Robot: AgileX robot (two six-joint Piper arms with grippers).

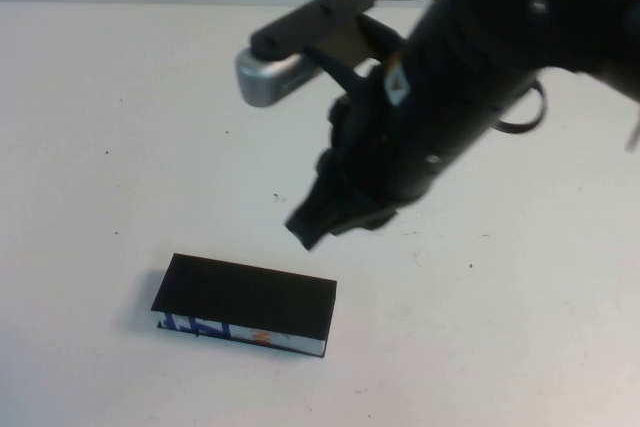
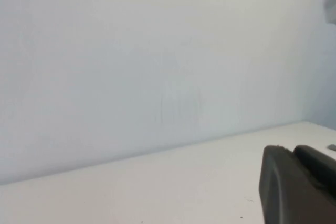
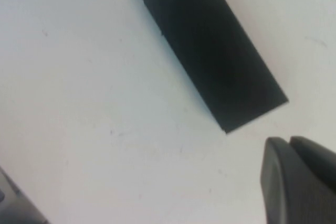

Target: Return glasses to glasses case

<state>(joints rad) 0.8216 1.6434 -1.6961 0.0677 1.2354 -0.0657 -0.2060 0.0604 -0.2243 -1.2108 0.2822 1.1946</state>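
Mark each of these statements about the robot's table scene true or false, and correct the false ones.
1. The glasses case lies on the white table. True.
2. The right gripper is touching the case. False: in the high view it hangs above the table, beyond the case, with a gap between them.
3. The case's patterned side edge faces the robot's side. True.
4. The glasses lie beside the case. False: no glasses show in any view.
5. The left gripper is over the case. False: its wrist view shows only bare table and wall, and it does not show in the high view.
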